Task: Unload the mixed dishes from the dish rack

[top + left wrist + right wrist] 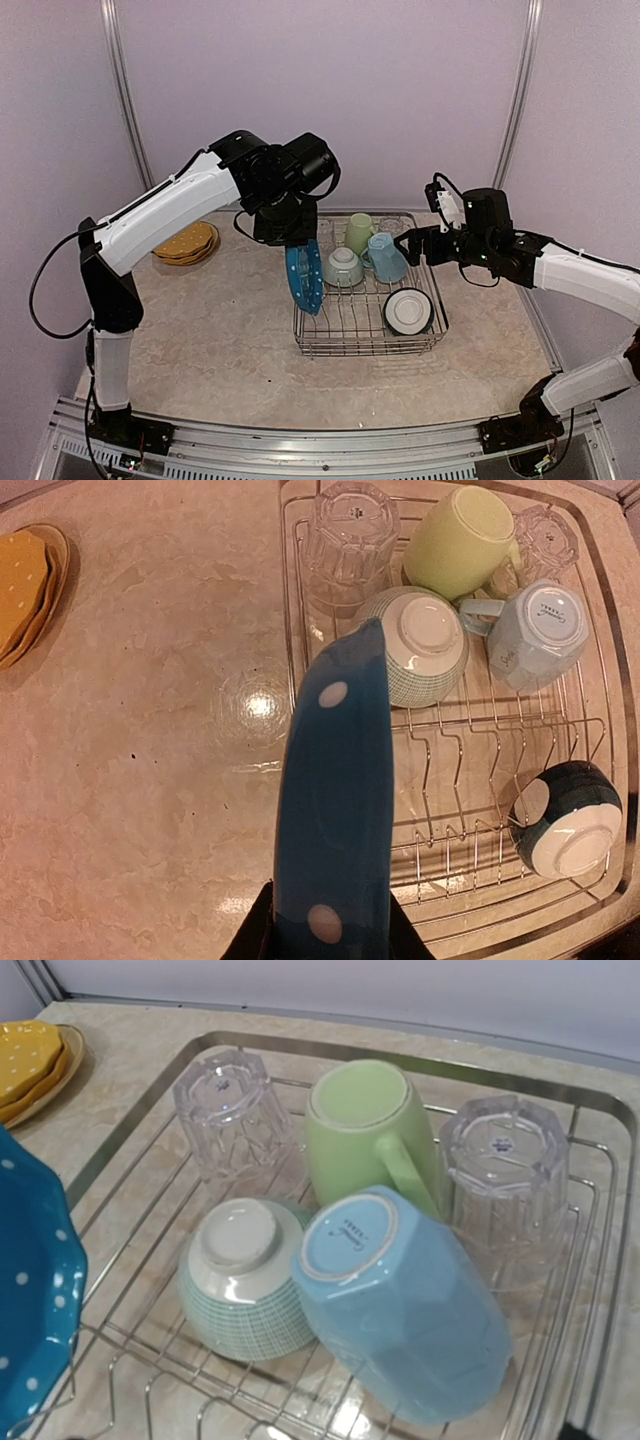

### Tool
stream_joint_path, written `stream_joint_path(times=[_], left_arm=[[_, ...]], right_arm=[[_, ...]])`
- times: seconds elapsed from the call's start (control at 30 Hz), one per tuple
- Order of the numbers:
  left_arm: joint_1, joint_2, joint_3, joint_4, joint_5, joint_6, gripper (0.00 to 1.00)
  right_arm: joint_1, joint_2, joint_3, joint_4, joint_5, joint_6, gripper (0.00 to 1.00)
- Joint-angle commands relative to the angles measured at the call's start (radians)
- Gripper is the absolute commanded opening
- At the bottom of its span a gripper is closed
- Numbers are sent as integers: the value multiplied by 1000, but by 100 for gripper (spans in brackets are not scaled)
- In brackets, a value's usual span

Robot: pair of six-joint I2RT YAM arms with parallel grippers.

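My left gripper (330,940) is shut on the blue white-dotted plate (335,800) and holds it on edge over the left side of the silver wire dish rack (290,630); in the top view the plate (303,278) hangs below the gripper (294,240). In the rack lie a pale green mug (365,1120), a light blue mug (400,1300), a green-checked white bowl (245,1280), two clear glasses (225,1110) (505,1175) and a dark bowl with a white underside (565,820). My right gripper (412,248) looks open and empty, hovering by the light blue mug (385,258).
A stack of yellow dotted plates (187,242) sits on a cream plate on the table left of the rack (370,345). Bare marble tabletop (220,340) lies in front of and left of the rack. Upright dividers fill the rack's front half.
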Motion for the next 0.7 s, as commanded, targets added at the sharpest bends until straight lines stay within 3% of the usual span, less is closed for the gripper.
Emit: stream_joint_path(times=[0.0, 0.2, 0.67], left_arm=[[26, -134, -60, 216, 106, 19, 0], [73, -257, -221, 359, 180, 8, 0], [280, -514, -689, 824, 558, -122, 0]], right_arm=[[-5, -19, -10, 18, -8, 8, 100], [-6, -17, -11, 23, -6, 11, 100], [-5, 0, -4, 22, -6, 12, 100]])
